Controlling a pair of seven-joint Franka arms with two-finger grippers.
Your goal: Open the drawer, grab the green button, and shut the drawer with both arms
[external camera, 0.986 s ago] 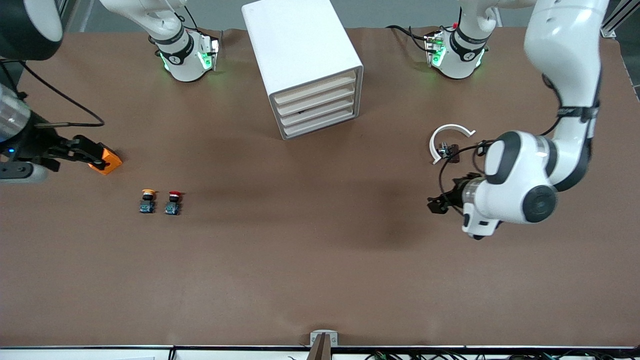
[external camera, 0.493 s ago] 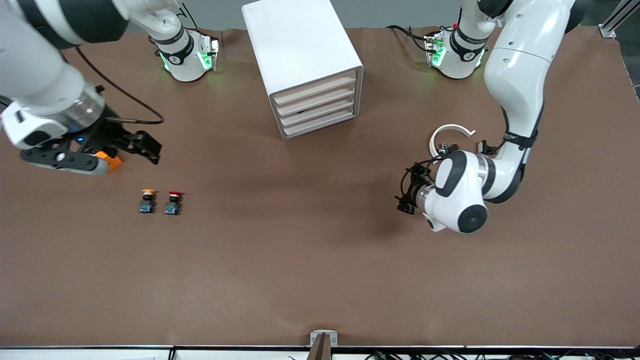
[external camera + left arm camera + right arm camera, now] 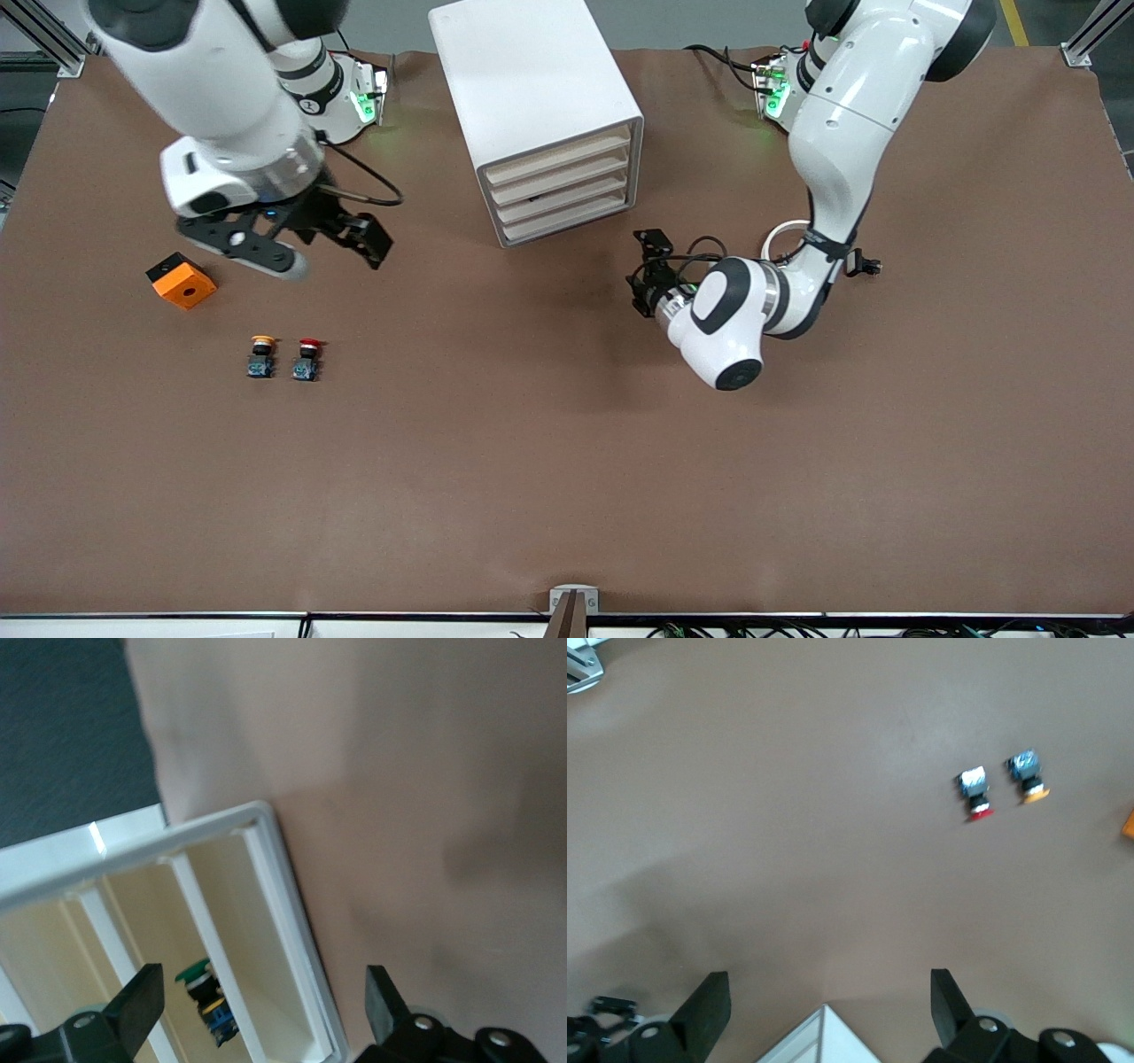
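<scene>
The white cabinet (image 3: pixel 532 80) stands at the middle of the table's robot side, its four cream drawer fronts (image 3: pixel 558 190) all pushed in. In the left wrist view the green-capped button (image 3: pixel 202 985) shows inside one drawer slot of the cabinet (image 3: pixel 266 868); in the front view it is only a dark speck (image 3: pixel 532 200). My left gripper (image 3: pixel 641 266) is open and empty, low over the table in front of the drawers, toward the left arm's end (image 3: pixel 257 1014). My right gripper (image 3: pixel 341 248) is open and empty, over the table between the cabinet and the orange block (image 3: pixel 826 1010).
An orange block (image 3: pixel 182 281) lies toward the right arm's end. An orange-capped button (image 3: pixel 260 355) and a red-capped button (image 3: pixel 306 358) stand side by side nearer the camera, and both show in the right wrist view (image 3: pixel 1028 777) (image 3: pixel 974 795). A white ring (image 3: pixel 778 237) lies partly hidden by the left arm.
Both arms have swung in toward the cabinet. The left gripper moved from beside the white ring to the drawer fronts. The right gripper moved off the orange block toward the cabinet.
</scene>
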